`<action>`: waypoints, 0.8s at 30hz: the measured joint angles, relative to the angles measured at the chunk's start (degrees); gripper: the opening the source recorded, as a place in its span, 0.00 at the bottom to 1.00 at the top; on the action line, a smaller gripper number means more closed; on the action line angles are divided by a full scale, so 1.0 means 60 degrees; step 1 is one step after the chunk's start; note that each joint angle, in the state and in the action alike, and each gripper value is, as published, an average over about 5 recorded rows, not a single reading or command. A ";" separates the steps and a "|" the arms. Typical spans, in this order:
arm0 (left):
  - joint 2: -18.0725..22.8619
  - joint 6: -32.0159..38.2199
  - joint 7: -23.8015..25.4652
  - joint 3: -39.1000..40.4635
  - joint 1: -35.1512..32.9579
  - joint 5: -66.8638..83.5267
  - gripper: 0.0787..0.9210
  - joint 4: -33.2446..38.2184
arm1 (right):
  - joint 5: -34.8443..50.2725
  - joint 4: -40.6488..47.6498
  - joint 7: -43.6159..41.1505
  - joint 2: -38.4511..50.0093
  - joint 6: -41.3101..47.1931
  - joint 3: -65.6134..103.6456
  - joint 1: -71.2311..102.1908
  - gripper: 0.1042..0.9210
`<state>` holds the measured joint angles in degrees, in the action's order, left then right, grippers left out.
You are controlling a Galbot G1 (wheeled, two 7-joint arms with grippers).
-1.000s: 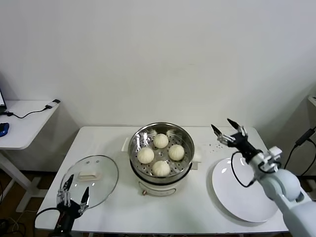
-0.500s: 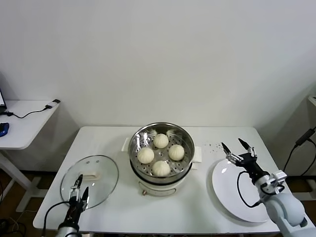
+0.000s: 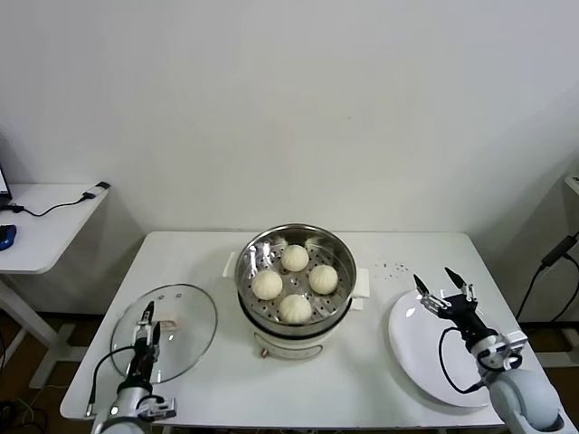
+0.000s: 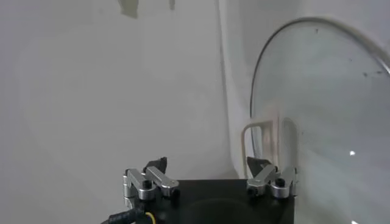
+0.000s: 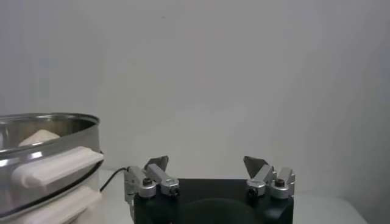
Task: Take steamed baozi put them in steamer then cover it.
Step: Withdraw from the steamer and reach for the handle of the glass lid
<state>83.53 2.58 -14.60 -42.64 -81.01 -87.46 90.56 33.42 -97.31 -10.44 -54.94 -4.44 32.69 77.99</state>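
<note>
1. Round shiny stainless-steel steamer point(image 3: 294, 271) w/ white side handles sits mid-table on the white tabletop point(image 3: 208, 375); lid off.
2. Four small cream-white domed baozi point(image 3: 295, 258) lie on its perforated tray, close together in a diamond, none stacked.
3. Round clear glass cover point(image 3: 165, 331) w/ metal rim & flat whitish centre handle lies flat on the table, to the robot's left of the steamer, apart from it.
4. Left gripper point(image 3: 146, 325) over the cover's near part, fingers spread wide, holding nothing; whether it touches the glass, can't tell.
5. Right gripper point(image 3: 444, 291) over the far edge of the flat round white plate point(image 3: 434, 357), on the robot's right of the steamer; fingers wide apart, empty.
6. Right wrist view: steamer wall & white handle point(image 5: 55, 167) off to one side, clear of the fingers.
</note>
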 measured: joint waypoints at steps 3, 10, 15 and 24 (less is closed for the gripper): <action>-0.0059 -0.0108 -0.0033 0.0088 0.0230 -0.0081 0.88 -0.0256 | -0.0103 0.0067 -0.0026 -0.0065 -0.0046 0.0022 0.0005 0.88; -0.0116 -0.0309 -0.0129 0.0209 0.0642 -0.0178 0.88 -0.0731 | -0.0287 0.0196 -0.0093 -0.0184 -0.0164 0.0091 0.0051 0.88; -0.0177 -0.0402 -0.0223 0.0301 0.0871 -0.0213 0.88 -0.0882 | -0.0420 0.0292 -0.0141 -0.0267 -0.0236 0.0133 0.0085 0.88; -0.0244 -0.0454 -0.0200 0.0404 0.1056 -0.0197 0.83 -0.1179 | -0.0669 0.0400 -0.0223 -0.0420 -0.0350 0.0199 0.0160 0.88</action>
<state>82.07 -0.14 -15.81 -40.22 -74.68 -88.65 83.49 29.41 -94.91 -11.78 -57.46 -6.54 33.88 78.94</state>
